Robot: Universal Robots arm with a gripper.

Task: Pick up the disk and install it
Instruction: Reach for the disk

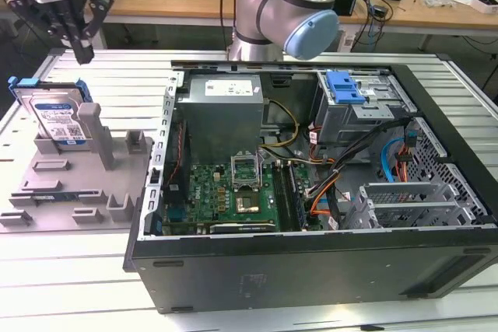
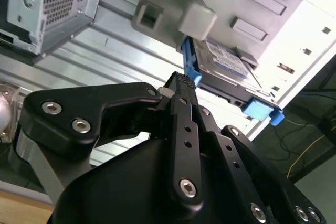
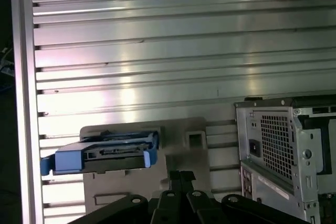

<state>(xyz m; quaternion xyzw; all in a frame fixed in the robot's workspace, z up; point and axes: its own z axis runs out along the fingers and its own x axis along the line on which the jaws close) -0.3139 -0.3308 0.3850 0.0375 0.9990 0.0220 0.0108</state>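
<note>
Over by the grey holder (image 1: 74, 190), the end effector (image 1: 81, 54) hangs pinched together, empty; the disk (image 1: 57, 118) stands propped up, its edges apparently exposed for gripping.

Arm (image 1: 299, 13) extended, hand (image 1: 81, 54) pointing downward, fingers (image 2: 184, 109) pressed together

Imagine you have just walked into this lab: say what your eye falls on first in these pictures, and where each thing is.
The big open computer case lies across the middle of the exterior view, its green motherboard exposed. At that view's left, the blue-framed disk stands on edge in a grey holder, and the black claw hangs shut and empty above it.
</note>
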